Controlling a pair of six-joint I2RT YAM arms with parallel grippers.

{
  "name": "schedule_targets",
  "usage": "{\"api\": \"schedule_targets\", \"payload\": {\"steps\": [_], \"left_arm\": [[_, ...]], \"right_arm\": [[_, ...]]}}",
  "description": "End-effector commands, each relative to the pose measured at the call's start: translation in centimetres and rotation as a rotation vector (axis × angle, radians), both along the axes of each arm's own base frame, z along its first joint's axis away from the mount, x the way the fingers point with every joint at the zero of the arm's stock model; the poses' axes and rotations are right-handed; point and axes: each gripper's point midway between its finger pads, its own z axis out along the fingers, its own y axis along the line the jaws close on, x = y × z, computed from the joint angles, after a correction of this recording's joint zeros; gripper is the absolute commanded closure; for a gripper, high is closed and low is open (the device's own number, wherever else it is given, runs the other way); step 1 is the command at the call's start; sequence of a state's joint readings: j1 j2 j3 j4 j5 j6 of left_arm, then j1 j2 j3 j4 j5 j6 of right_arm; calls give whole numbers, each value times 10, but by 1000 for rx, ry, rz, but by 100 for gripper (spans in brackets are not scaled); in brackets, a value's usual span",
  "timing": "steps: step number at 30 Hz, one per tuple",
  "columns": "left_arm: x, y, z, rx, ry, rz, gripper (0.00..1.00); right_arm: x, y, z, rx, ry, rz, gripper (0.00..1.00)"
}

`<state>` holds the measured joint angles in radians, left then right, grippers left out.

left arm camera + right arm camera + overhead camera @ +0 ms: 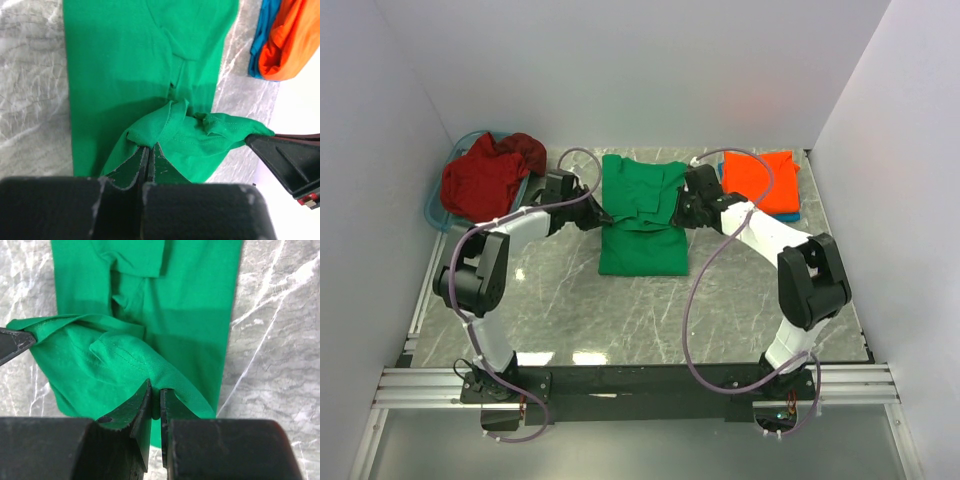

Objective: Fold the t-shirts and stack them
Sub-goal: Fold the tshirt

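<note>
Starting at the far left, a crumpled heap of dark red t-shirts [485, 180] sits in a clear blue-rimmed plastic bin [432, 212] on the grey marbled tabletop [570, 310]. Next comes the left gripper [149, 152], clenched on a raised fold at the left edge of the bright green cotton t-shirt [642, 245]. That shirt lies mid-tabletop as a narrow strip, its long axis running from the near side to the far wall, sleeves already turned inward. Across it, the right gripper [155, 392] is likewise pinched on green cloth at the opposite edge, so the bunched fold hangs between the two arms, about halfway along the strip. Both arms sit equally close. The coming move likely releases this fold from both grippers. Farthest right, a folded orange t-shirt [760, 172] rests on a folded blue t-shirt [787, 215].
</note>
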<state>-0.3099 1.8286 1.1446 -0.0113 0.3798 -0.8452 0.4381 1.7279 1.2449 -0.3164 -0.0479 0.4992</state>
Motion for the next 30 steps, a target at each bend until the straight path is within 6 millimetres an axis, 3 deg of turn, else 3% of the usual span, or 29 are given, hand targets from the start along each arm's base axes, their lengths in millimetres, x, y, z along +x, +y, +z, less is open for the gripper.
{"api": "schedule_targets", "payload": {"steps": [1, 6, 8, 11, 12, 13, 14, 15, 17, 18, 21, 23, 24, 26, 27, 29, 30], "left_arm": [[18, -1, 10, 5, -65, -4, 99], [22, 0, 0, 15, -49, 14, 99], [24, 2, -3, 27, -46, 27, 94], [31, 8, -2, 44, -62, 77, 65], [35, 11, 2, 51, -78, 97, 39], [39, 13, 6, 63, -96, 111, 20], [42, 14, 10, 73, -104, 116, 5], [49, 13, 22, 66, -131, 113, 0], [52, 10, 35, 59, -154, 97, 1], [53, 7, 48, 44, -178, 84, 1], [43, 8, 64, 29, -204, 80, 1], [33, 11, 69, 25, -207, 84, 1], [24, 15, 72, 24, -211, 84, 1], [10, 20, 70, 33, -189, 84, 1], [-2, 22, 70, 32, -185, 82, 0], [-16, 23, 69, 19, -171, 63, 1], [-27, 25, 65, 16, -155, 55, 1]], "right_arm": [[24, 4, 11, 29, -46, 2, 94], [33, 6, -7, 37, -8, 4, 91], [35, 6, -13, 40, 7, 2, 91], [42, 6, -17, 43, 10, 6, 88], [47, 7, -15, 48, 5, 6, 86], [50, 7, -13, 51, 1, 6, 83], [53, 6, -10, 58, 0, 4, 78], [60, 8, -1, 63, -18, 8, 65], [63, 6, 7, 58, -22, 9, 52], [64, 6, 17, 64, -40, 9, 34], [56, 3, 31, 76, -62, 15, 18], [47, 3, 45, 98, -90, 24, 18], [35, 5, 37, 107, -65, 44, 17], [23, 8, 46, 138, -85, 69, 17], [12, 7, 37, 137, -57, 77, 16], [1, 5, 42, 150, -75, 82, 16], [-10, 1, 30, 146, -46, 76, 16]]}}
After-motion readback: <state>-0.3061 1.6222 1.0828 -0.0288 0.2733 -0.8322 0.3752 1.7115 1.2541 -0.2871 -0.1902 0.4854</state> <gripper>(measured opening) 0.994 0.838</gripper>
